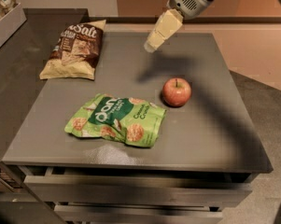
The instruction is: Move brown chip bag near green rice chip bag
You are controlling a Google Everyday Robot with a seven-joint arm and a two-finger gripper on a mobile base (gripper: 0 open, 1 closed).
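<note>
The brown chip bag (pixel 74 49) lies flat at the far left of the grey table (pixel 205 139), its cream bottom edge toward me and white "Salt" lettering on top. The green rice chip bag (pixel 117 120) lies flat near the table's front, left of centre. The two bags are apart. My gripper (pixel 151 45) hangs above the far middle of the table, to the right of the brown bag and clear of it, holding nothing.
A red apple (pixel 177 92) stands right of the green bag, just in front of the gripper's shadow. A light bin (pixel 7 22) with packets sits at the far left. Drawers (pixel 130 190) run under the table's front edge.
</note>
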